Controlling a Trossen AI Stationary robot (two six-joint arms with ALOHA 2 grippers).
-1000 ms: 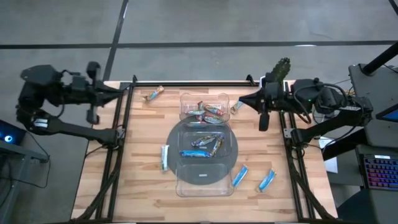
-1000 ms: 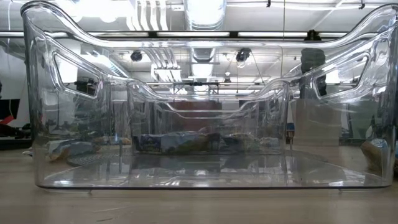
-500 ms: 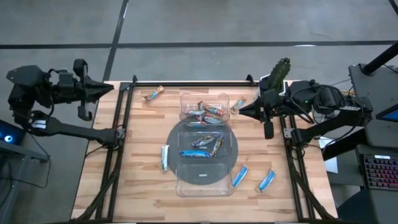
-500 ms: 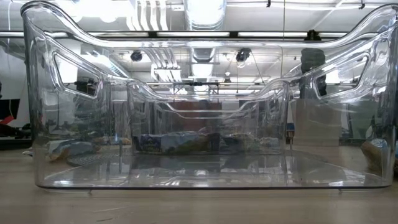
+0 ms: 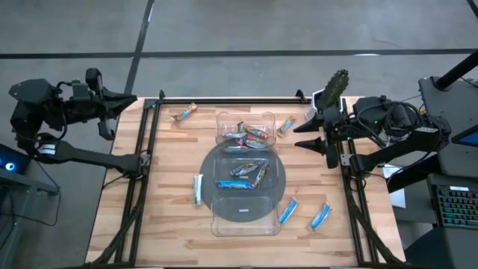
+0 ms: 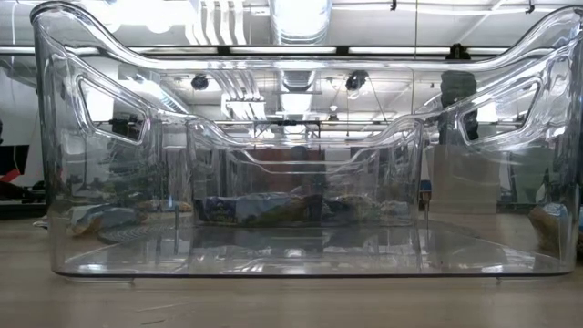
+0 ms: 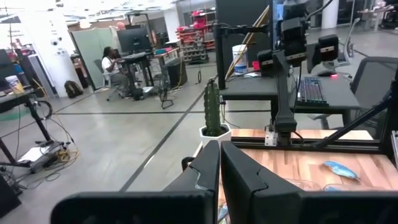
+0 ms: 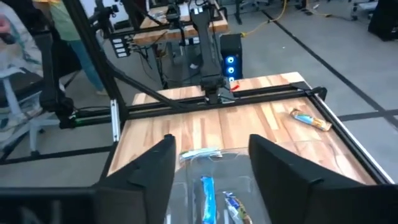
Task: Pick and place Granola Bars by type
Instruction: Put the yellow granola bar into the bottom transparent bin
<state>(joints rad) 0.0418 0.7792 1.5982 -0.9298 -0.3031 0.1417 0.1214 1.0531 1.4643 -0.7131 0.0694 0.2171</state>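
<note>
Granola bars lie loose on the wooden table: an orange-brown one [image 5: 184,113] at the far left, another [image 5: 284,127] by the tray's far right corner, a light blue one [image 5: 198,188] left of the tray, and two light blue ones [image 5: 288,211] [image 5: 321,216] at the near right. More bars [image 5: 250,134] [image 5: 246,173] lie in the clear tray [image 5: 218,224]. My right gripper [image 5: 298,135] hovers open at the table's right edge, pointing at the tray. My left gripper [image 5: 128,101] is shut and hangs off the table's far left corner.
A small cactus in a white pot [image 5: 336,86] stands at the far right corner. Black frame rails [image 5: 146,149] run along the table's left, right and far edges. In the low view the clear tray [image 6: 291,255] fills the picture, with bars [image 6: 264,208] showing through its walls.
My right gripper has opened, swung a little toward the near edge, and drawn back slightly toward the right edge. My left gripper has moved slightly toward the far side, by the far left corner, still shut. No bar has moved.
</note>
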